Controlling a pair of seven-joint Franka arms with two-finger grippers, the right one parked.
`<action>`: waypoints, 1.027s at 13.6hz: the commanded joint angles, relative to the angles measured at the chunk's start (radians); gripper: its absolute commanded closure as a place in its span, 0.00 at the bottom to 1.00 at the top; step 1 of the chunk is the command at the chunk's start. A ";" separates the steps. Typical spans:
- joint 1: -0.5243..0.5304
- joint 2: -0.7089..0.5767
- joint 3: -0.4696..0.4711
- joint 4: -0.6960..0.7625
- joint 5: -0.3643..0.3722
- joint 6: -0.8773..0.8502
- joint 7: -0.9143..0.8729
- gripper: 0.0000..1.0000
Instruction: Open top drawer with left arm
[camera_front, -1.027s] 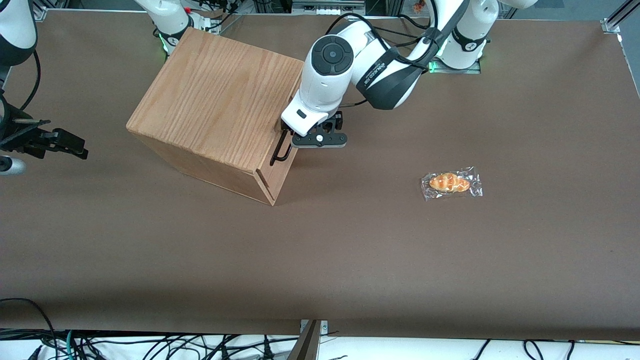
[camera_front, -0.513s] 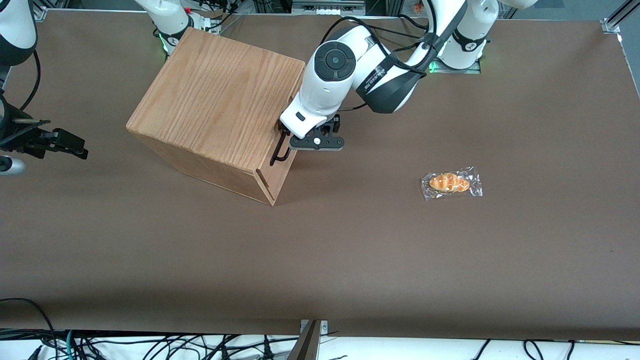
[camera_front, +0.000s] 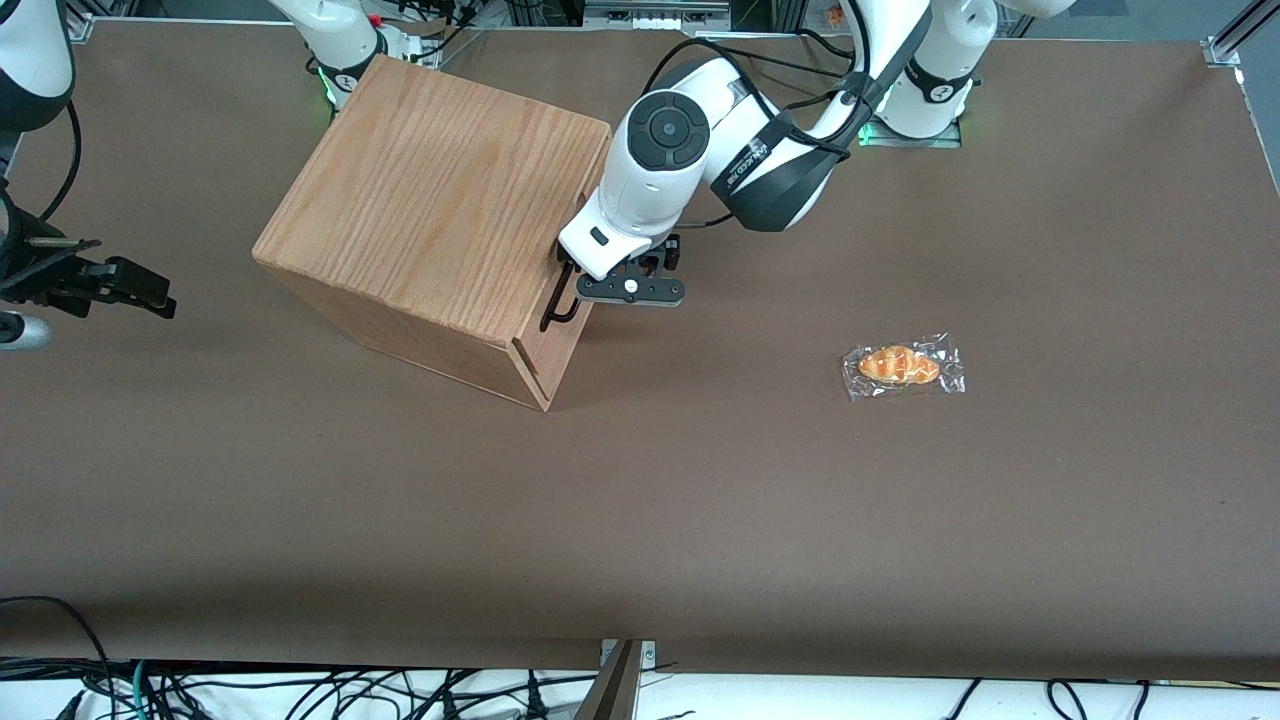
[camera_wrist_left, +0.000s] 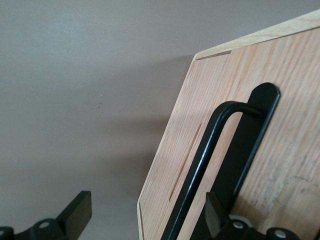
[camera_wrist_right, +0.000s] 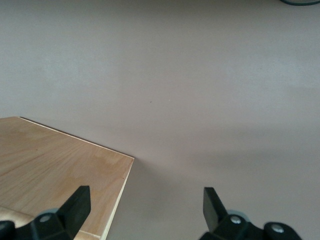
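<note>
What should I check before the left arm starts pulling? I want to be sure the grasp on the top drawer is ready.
1. Gripper at the handle: ok, it sits in front of the top drawer, straddling the bar.
2. Fingers closed on the handle: not ok, they are wide apart; one is beside the bar, the other out over the table.
3. Drawer shut: ok, its front lies flush with the cabinet in the front view.
4. Pull path free: ok, the wrapped bread lies well off toward the working arm's end.
5. Cabinet will stay put when pulled: cannot tell.
</note>
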 joint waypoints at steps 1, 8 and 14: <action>-0.006 0.015 0.007 0.019 -0.028 -0.003 0.030 0.00; 0.003 0.027 0.008 0.019 -0.020 -0.005 0.033 0.00; 0.035 0.020 0.008 0.015 -0.020 -0.018 0.104 0.00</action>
